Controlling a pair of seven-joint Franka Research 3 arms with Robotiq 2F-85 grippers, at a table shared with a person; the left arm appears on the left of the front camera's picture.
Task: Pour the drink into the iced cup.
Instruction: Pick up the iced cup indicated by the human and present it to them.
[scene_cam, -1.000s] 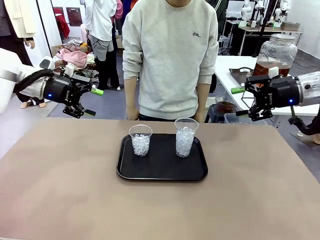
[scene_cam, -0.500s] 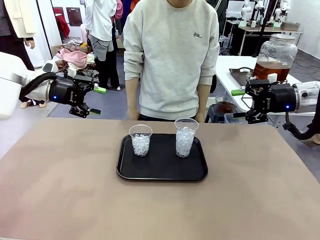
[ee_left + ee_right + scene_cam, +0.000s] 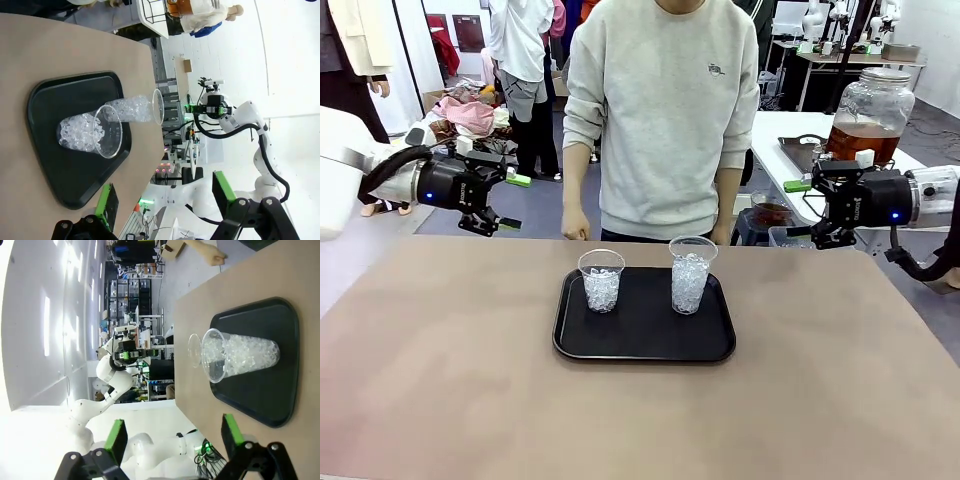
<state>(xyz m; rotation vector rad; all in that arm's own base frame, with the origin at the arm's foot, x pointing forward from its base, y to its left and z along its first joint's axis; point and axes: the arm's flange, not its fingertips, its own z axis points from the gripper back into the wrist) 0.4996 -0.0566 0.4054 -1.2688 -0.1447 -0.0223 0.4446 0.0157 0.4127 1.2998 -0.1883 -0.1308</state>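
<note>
Left tool and right tool gape empty. The taller iced cup, by the far edge of the bench, looks thin, crushable; grip mid-wall.

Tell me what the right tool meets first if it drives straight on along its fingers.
Probably nothing close. The right tool points level across the table, apparently above the taller iced cup. The left tool looks first in line, though depth is unclear.

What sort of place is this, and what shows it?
Probably a robotics lab: white robot arms flank the table, iced cups sit on a tray, and a jar of amber drink stands behind.
</note>
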